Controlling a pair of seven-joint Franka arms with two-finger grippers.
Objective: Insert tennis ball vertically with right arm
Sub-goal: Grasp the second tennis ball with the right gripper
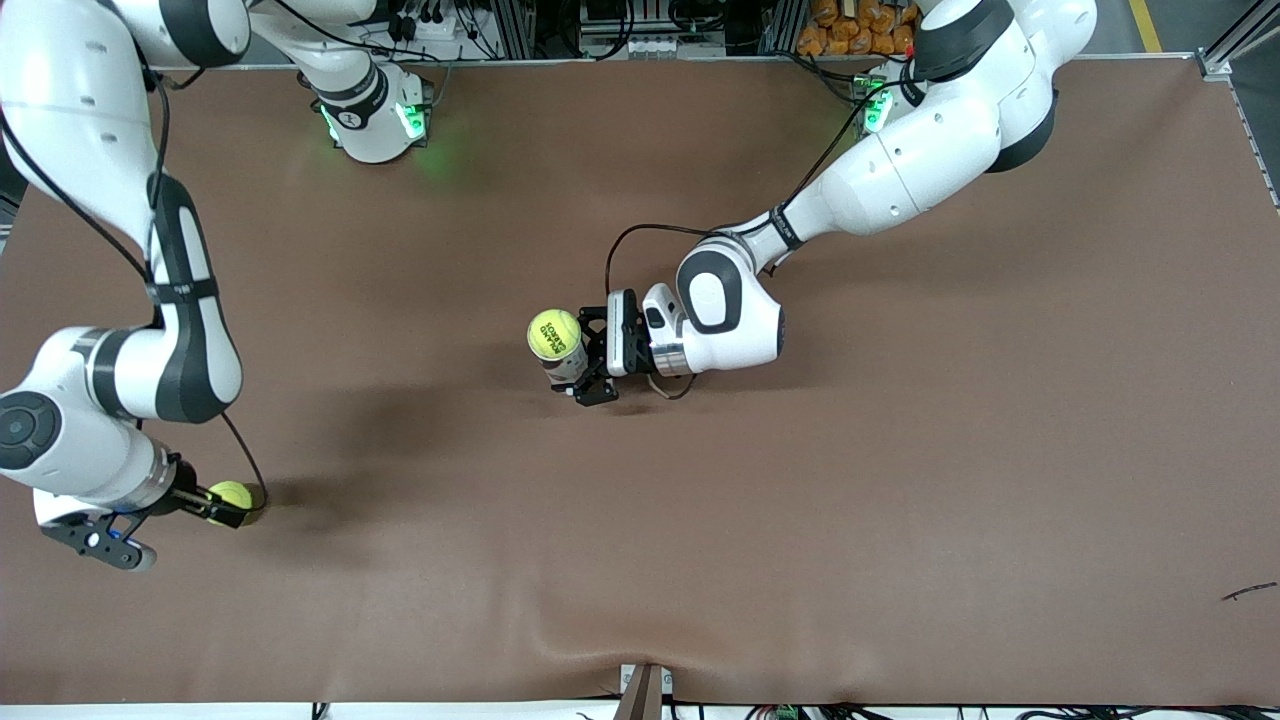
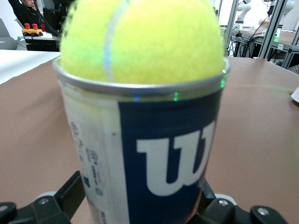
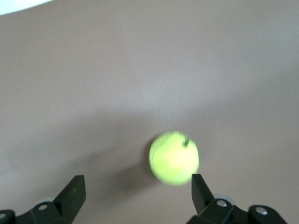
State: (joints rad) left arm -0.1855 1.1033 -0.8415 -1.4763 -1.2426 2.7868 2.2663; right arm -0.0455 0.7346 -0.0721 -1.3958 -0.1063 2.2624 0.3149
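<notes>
Right gripper (image 1: 215, 507) jaws apart over ball (image 1: 231, 497); left gripper (image 1: 578, 360) jaws wide around can (image 1: 566, 366).

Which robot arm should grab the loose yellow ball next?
The right arm, probably. The right gripper is open just over the loose tennis ball at its end of the table. The left gripper is open around the can, which already has a ball on top.
</notes>
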